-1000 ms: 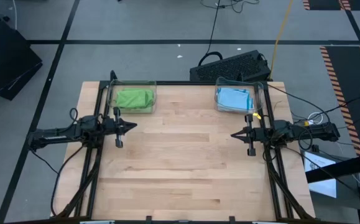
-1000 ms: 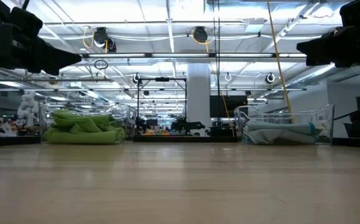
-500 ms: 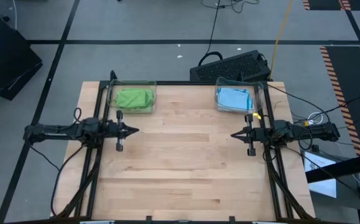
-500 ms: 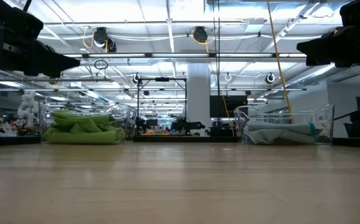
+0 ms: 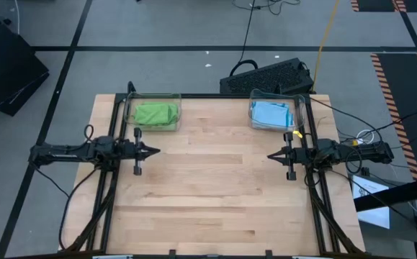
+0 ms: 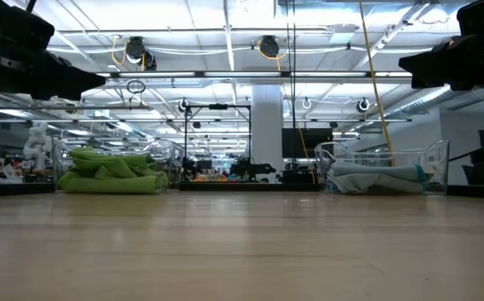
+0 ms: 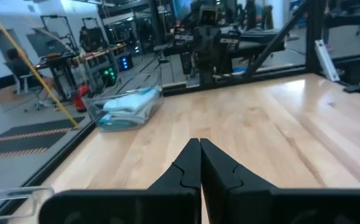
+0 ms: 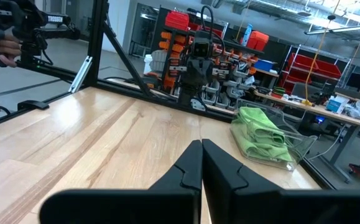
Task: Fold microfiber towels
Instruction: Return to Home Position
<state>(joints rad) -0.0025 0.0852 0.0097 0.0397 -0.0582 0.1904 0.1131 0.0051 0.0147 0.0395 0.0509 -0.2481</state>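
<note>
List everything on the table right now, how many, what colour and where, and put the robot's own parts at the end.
table: one, light wood, under both arms.
clear bins: two, transparent; left bin at the back left corner, right bin at the back right corner.
green towels: one folded pile, number unclear, lime green, inside the left bin.
blue towels: one folded pile, number unclear, light blue, inside the right bin.
left gripper: one, dark, shut and empty, above the table's left side, in front of the left bin.
right gripper: one, dark, shut and empty, above the table's right side, in front of the right bin.
</note>
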